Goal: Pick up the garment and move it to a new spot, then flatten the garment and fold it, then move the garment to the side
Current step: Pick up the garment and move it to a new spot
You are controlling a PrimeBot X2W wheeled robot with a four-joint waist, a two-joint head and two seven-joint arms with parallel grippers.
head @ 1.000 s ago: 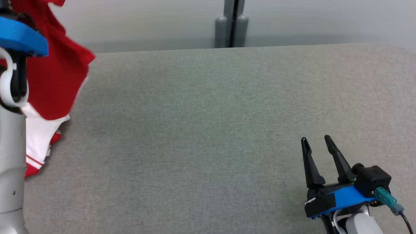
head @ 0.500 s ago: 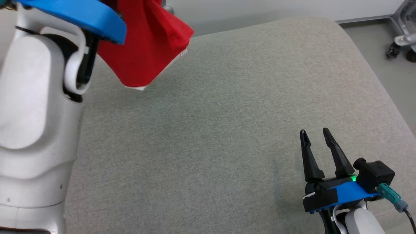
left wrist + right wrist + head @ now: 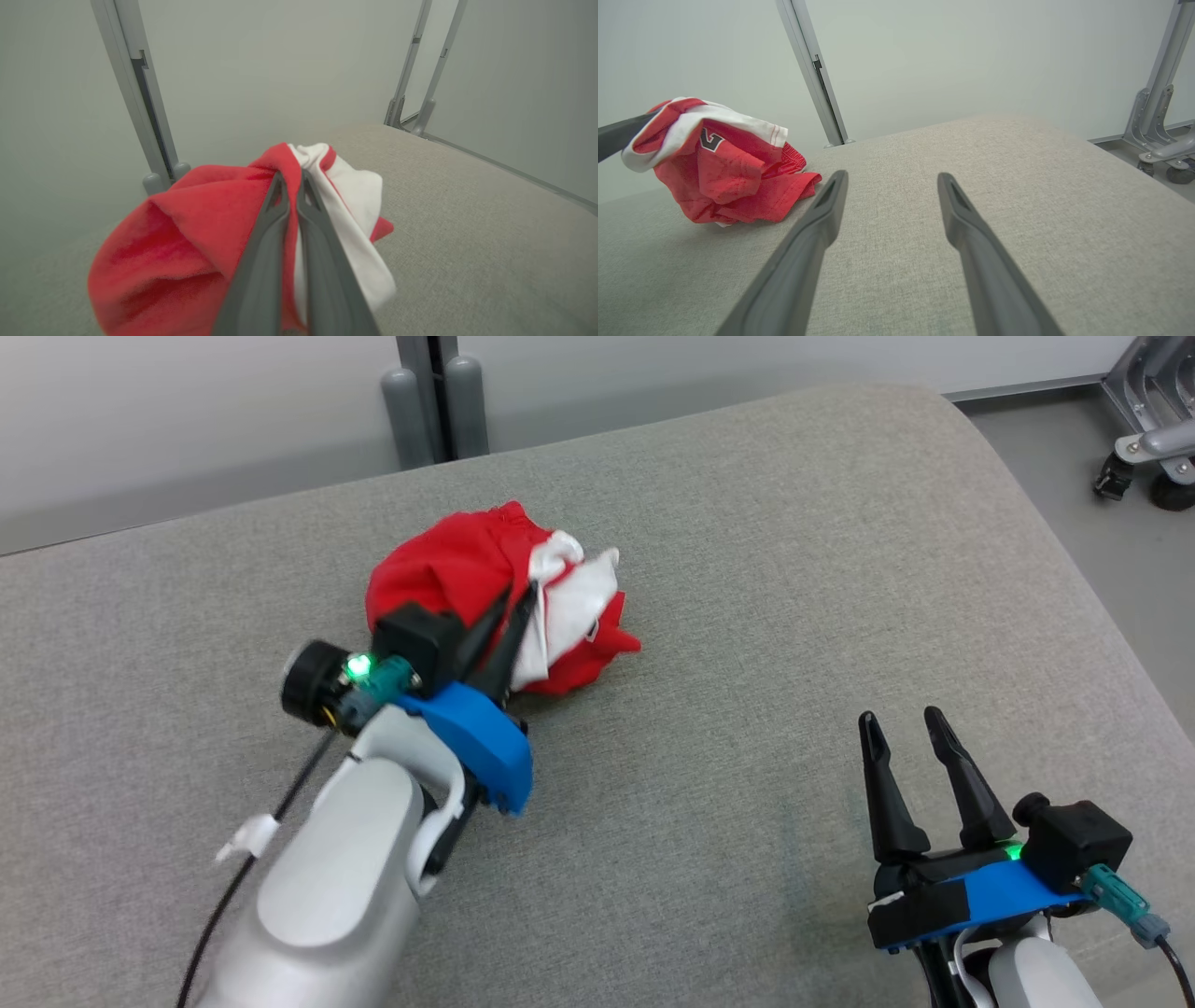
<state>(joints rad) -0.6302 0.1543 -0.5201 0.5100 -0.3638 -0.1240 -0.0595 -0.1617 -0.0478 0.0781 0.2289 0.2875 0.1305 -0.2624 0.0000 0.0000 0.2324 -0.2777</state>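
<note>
My left gripper (image 3: 513, 604) was clenched on a fold of the garment (image 3: 434, 569), its two fingers pressed together where red cloth met white. The garment sat as a crumpled red-and-white heap on the grey tabletop (image 3: 794, 551), toward the far side and left of the middle. The right wrist view showed a dark numeral on its red part. My right gripper (image 3: 902, 717) stood spread with nothing between its fingers, over the near right of the tabletop, well apart from the garment.
</note>
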